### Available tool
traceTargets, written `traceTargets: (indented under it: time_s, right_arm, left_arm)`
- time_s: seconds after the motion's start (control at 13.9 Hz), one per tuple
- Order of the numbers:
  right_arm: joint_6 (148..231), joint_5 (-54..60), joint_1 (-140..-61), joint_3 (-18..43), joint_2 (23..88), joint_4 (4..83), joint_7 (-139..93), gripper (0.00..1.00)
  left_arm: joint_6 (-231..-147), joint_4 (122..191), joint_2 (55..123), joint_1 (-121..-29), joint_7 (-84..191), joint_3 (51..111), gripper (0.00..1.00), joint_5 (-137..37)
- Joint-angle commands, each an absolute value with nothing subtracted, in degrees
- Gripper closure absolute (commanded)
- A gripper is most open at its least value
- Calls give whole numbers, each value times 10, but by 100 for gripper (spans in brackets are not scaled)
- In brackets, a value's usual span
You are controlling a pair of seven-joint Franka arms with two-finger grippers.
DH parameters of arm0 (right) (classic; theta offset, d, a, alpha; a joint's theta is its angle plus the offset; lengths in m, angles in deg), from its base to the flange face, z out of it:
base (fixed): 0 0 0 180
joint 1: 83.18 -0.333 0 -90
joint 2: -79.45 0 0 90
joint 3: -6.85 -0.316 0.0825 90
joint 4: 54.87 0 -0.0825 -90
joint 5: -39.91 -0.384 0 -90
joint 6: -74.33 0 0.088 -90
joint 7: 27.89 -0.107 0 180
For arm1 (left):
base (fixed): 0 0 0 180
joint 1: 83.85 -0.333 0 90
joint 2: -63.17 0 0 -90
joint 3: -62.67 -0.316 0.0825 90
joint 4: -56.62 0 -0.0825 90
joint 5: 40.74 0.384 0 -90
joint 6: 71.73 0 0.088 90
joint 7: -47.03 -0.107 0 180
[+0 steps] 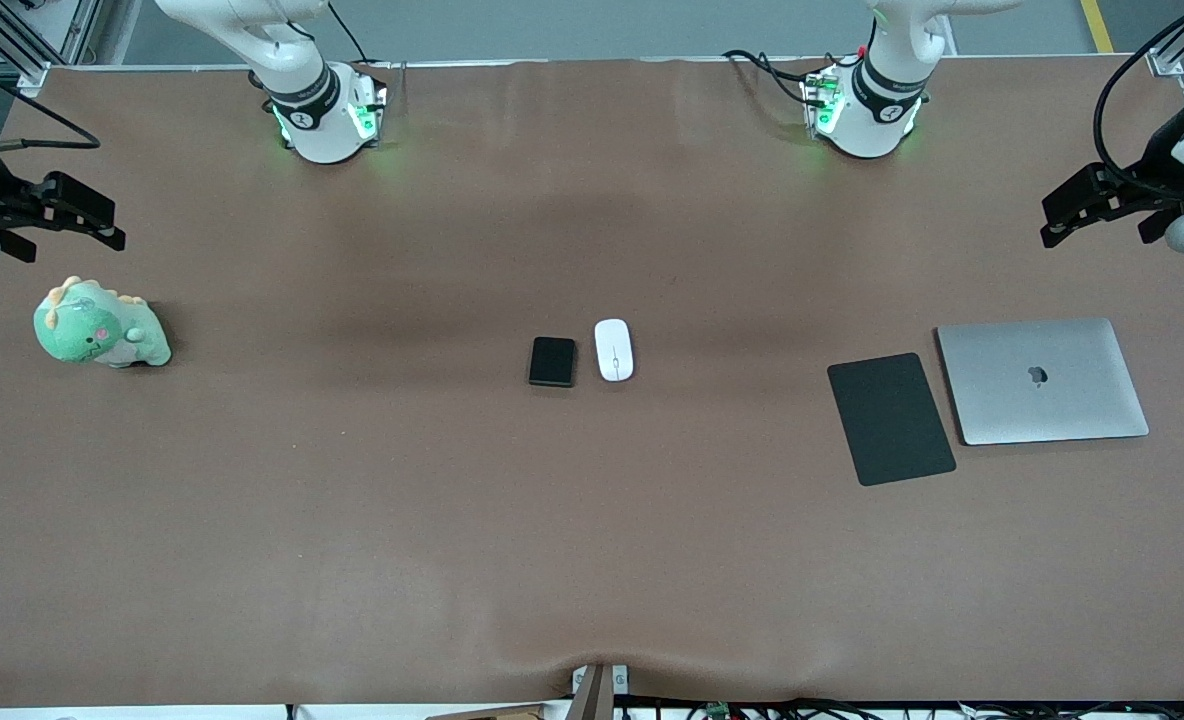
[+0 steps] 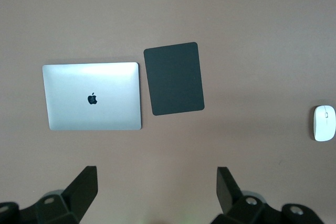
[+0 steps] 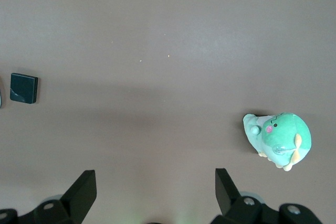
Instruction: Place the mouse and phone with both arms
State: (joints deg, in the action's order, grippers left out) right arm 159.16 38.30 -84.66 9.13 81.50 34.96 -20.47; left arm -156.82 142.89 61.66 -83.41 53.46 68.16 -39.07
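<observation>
White mouse (image 1: 613, 349) parked just beside phone (image 1: 552, 361); left hand (image 2: 157, 190) and right hand (image 3: 152, 190) spread, empty. Neighbour easily bumped during grab.

Evenly and softly lit from overhead; faint broad shadow bands across the table (image 1: 352, 480) around the mouse (image 1: 613, 349). Mild sheen on the laptop (image 1: 1042, 380). Sharp throughout, green glow beside the arm bases.

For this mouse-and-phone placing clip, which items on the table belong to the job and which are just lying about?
Part of the job:
- mouse, mid-table
- phone, beside the mouse
- left pincer, open, waiting
- right pincer, open, waiting

Lying about:
- laptop, closed
- mouse pad, beside the laptop
- dinosaur plush
</observation>
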Motion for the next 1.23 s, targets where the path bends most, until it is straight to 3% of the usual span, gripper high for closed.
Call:
traceTargets:
  time_s: [0.0,0.65,1.15]
  right_arm:
    - [1591,382,-841,90,816,352,-202,0]
    - [1591,381,-841,90,816,351,-202,0]
    - [1591,381,-841,90,816,351,-202,0]
  left_arm:
    - [-1556,1419,617,-836,534,682,0,-395]
    - [-1573,1427,654,-805,579,700,0,-400]
    - [-1686,1477,728,-722,720,751,0,-401]
